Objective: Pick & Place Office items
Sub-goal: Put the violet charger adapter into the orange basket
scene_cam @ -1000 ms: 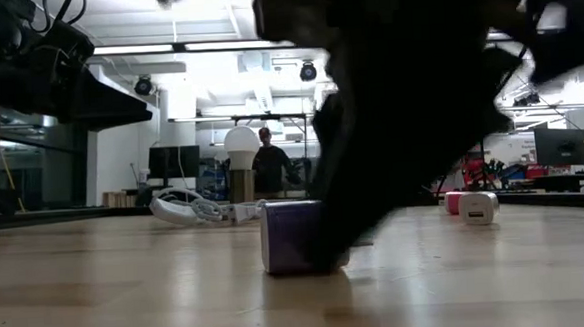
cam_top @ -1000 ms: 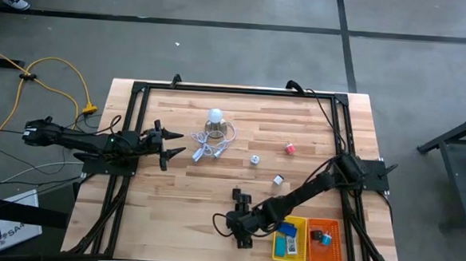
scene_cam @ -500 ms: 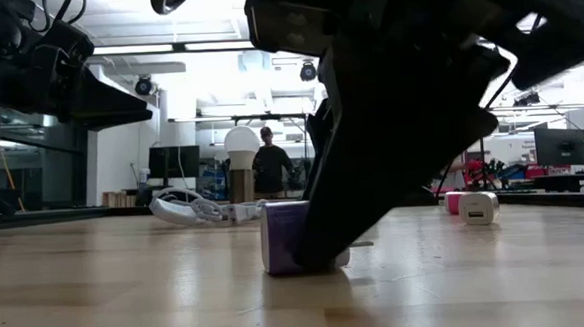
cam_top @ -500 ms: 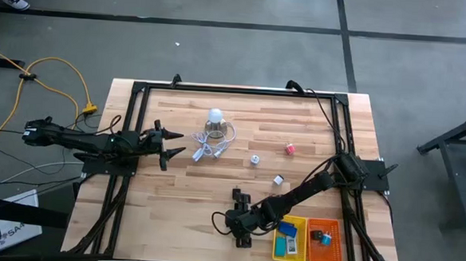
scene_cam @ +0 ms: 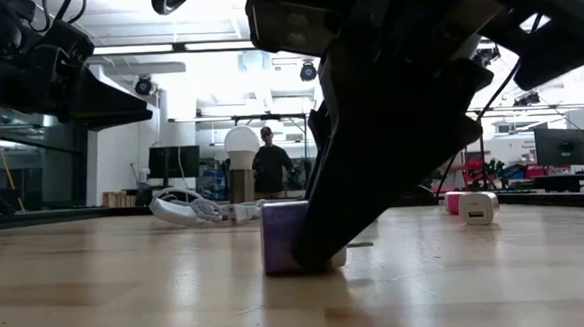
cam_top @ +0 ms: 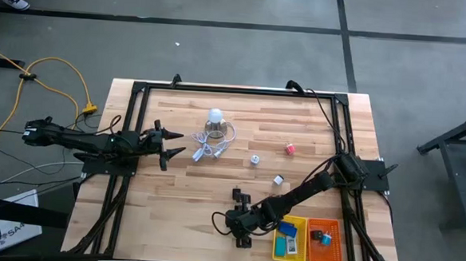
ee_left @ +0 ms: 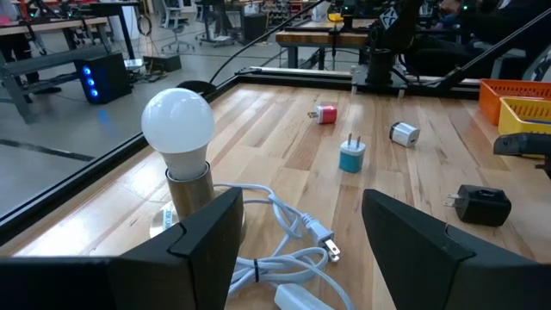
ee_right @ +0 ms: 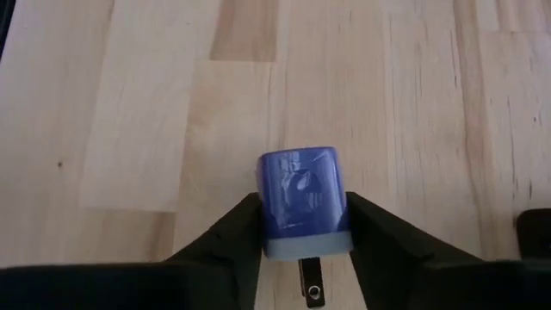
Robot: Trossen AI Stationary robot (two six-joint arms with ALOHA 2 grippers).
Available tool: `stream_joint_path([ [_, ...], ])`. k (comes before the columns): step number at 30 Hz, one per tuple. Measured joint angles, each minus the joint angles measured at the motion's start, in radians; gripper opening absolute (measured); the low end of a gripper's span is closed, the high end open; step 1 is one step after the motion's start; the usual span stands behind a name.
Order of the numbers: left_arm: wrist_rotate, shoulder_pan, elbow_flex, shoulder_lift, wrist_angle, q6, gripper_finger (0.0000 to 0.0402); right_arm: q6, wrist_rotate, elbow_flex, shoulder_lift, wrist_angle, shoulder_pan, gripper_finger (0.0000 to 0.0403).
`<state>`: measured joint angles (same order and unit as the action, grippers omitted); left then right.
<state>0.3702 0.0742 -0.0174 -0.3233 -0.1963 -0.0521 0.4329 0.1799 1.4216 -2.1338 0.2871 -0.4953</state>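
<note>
**Right claw closes in on blue charger cube at table's near edge**

The right gripper (ee_right: 303, 237), low in the lower centre of the overhead frame, has its two dark fingers narrowed against both sides of a small blue cube (ee_right: 301, 196) with metal prongs; the cube sits on the wooden table (cam_top: 189, 200), and in the table-level view it appears to rest on the boards, not lifted. The left gripper (cam_top: 168, 143) waits at the left of the overhead frame with its fingers spread wide, pointed toward the white bulb lamp (cam_top: 214, 116) and its looped white cord (cam_top: 208, 151). At lower right, just beside the working arm, stand the yellow tray (cam_top: 278, 251) and the orange tray (cam_top: 335, 241), each already holding pieces. Still loose mid-table are a pink cube (cam_top: 290, 149), a white cube (cam_top: 278, 179) and a small blue-white plug (cam_top: 255, 159); a black adapter (ee_left: 482, 205) lies near the working arm. The hold looks shallow, near the cube's lower end, so it could pivot or slip out on the lift. The black adapter is close enough to be knocked.
</note>
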Motion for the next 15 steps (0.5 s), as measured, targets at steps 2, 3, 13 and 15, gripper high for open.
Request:
stream_joint_path([
  [2,0.000,0.000,0.000,0.000,0.000,0.000,0.0230,0.000,0.000,0.000,0.000,0.000,0.000,0.0130],
  [3,0.000,0.000,0.000,0.000,0.000,0.000,0.0230,0.000,0.000,0.000,0.000,0.000,0.000,0.0128],
  [13,0.000,0.000,0.000,0.000,0.000,0.000,0.0230,0.000,0.000,0.000,0.000,0.000,0.000,0.0134],
  [15,0.000,0.000,0.000,0.000,0.000,0.000,0.0230,0.000,0.001,0.000,0.000,-0.004,0.000,0.0127],
])
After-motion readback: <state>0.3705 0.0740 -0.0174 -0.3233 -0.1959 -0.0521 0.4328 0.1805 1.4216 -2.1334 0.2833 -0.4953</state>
